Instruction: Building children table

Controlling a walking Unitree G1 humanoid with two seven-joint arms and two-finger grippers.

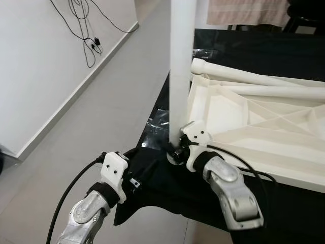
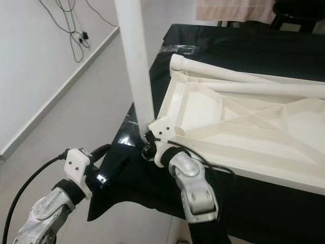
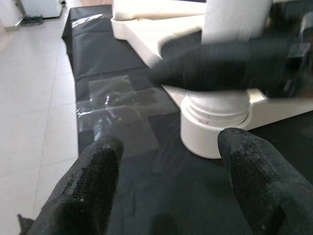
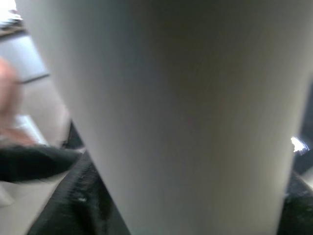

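I see a black sheet [image 1: 284, 56] covering a work table, with clear tape [image 3: 117, 105] on it near the corner. Cables [image 1: 84, 30] hang on the wall at left. Cream table top [image 2: 244, 122] lies upside down on the sheet, ribbed underside up; two loose legs [image 2: 254, 81] rest along its far edge. One white leg [image 1: 182, 66] stands upright in the near corner socket [image 3: 215, 122]. Right claw [image 1: 179, 148] is at that leg's base, fingers clamped around it; its wrist view is all blurred leg. Left claw [image 3: 171, 181] hovers just beside the socket, fingers [image 3: 93, 181] spread apart, holding nothing.
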